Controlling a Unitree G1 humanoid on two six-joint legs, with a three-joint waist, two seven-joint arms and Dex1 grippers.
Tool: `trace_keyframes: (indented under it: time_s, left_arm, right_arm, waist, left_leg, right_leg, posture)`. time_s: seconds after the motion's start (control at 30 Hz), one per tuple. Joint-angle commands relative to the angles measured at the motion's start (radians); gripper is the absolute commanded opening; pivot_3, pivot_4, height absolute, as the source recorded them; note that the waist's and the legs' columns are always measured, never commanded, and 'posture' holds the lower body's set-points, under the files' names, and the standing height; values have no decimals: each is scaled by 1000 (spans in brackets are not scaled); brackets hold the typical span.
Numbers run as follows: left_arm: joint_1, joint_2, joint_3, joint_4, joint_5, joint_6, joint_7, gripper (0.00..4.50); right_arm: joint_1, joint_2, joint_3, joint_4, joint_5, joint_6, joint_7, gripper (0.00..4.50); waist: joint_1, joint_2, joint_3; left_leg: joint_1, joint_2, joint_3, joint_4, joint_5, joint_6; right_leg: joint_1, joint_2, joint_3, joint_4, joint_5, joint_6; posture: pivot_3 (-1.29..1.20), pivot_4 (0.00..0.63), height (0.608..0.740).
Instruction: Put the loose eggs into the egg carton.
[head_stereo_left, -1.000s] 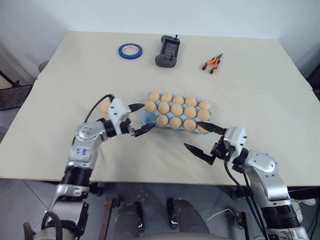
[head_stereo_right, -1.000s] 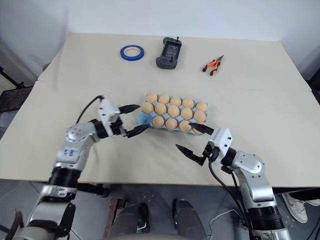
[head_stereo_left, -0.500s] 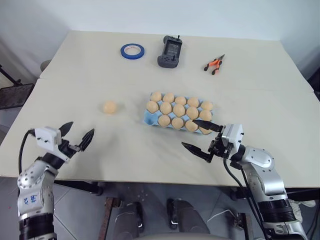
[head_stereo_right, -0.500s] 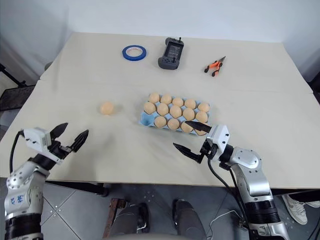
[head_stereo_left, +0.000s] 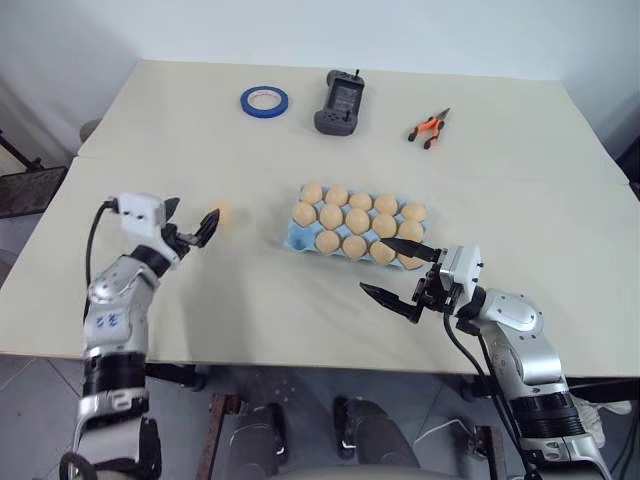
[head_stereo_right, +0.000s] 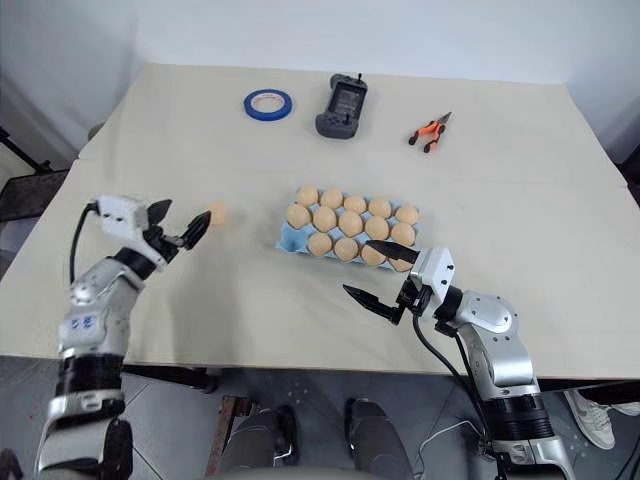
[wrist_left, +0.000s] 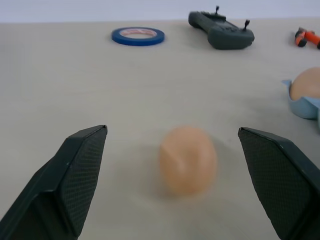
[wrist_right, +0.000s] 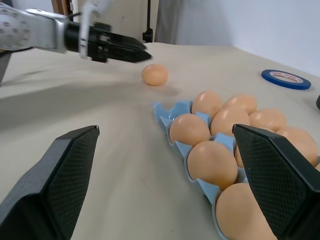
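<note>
The left gripper (head_stereo_left: 193, 231), fingers spread, pointed at the loose egg (head_stereo_left: 220, 214), a smooth matte tan oval lying on the table (head_stereo_left: 150, 130), its long axis unclear. The light blue moulded egg carton (head_stereo_left: 296, 237), long side running left-right, sat mid-table. Near it the right gripper (head_stereo_left: 393, 270) hung agape.

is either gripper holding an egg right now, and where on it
Nothing is held. The left gripper is open with the loose egg on the table ahead of its fingertips, untouched. The right gripper is open and empty.
</note>
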Motion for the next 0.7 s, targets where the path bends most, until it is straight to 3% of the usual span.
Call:
trace_keyframes:
  time_s: [0.03,0.17,0.27,0.43,0.53,0.7]
  left_arm:
    - [-77,5,-16,112,39,-43,19,4475]
    - [-157,2,-48,228,65,-39,18,4475]
    - [-175,1,-51,262,64,-62,-1,3956]
    - [-175,7,-51,266,57,-68,-24,2462]
    - [-148,7,-44,174,15,-74,-92,1695]
    - [-136,-11,-123,13,-11,-69,-242,1695]
  right_arm:
    - [-6,8,-8,-25,5,-15,-9,4500]
    - [-3,12,-9,-25,3,-15,-16,4500]
    - [2,14,-9,-29,1,-16,-20,4500]
    - [4,15,-8,-27,-2,-21,-24,4500]
    - [5,17,-8,-29,-3,-22,-29,4500]
    - [12,17,-10,-32,-6,-22,-35,4500]
  waist:
    - [0,0,0]
    - [2,0,0]
    - [0,0,0]
    - [2,0,0]
    - [1,0,0]
    - [5,0,0]
  left_leg:
    - [0,1,0,0,0,-1]
    - [0,1,0,1,1,-2]
    - [0,1,0,2,1,-2]
    - [0,1,-1,3,1,-2]
    - [0,1,-1,3,0,-2]
    - [0,1,-1,3,1,-2]
  right_leg:
    - [0,1,0,0,0,0]
    - [-1,1,-1,2,-1,-1]
    - [0,1,-1,2,-1,-1]
    - [0,1,-2,3,-1,-1]
    - [0,1,-2,3,-1,-1]
    - [0,1,-2,3,-1,-1]
  posture:
    - [0,150,740]
    - [0,150,740]
    - [0,150,740]
    - [0,150,740]
    - [0,150,740]
    - [0,150,740]
